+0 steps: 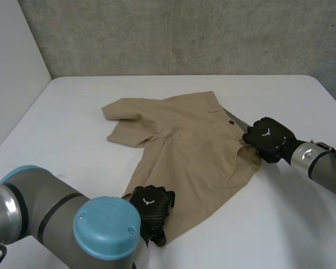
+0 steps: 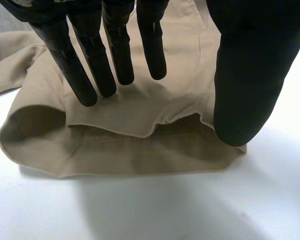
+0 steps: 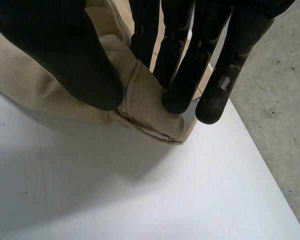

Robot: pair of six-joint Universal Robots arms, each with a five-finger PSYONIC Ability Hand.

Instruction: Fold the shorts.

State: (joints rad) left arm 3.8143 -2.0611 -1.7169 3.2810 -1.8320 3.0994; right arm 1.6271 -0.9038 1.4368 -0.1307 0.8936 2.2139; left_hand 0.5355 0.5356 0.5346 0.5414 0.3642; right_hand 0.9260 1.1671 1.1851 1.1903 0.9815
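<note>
Tan shorts [image 1: 185, 145] lie spread mid-table on the white table [image 1: 67, 117]. The waistband is at the right, its button [image 1: 231, 121] facing up. The long axis runs from the waistband toward the near left. One leg points far left, the other toward the near edge.

Right hand [image 1: 269, 137] is at the waistband's right end, with its thumb [image 3: 65, 55] and fingers [image 3: 182, 85] pinching a folded bit of band. Left hand [image 1: 151, 204] is on the near leg's hem, fingers [image 2: 85, 75] straight and resting on the cloth, thumb [image 2: 250, 75] at the hem edge, not clenched.

The left arm [image 1: 101, 227] hides the hem's near corner. The right hand covers the waistband's end.
</note>
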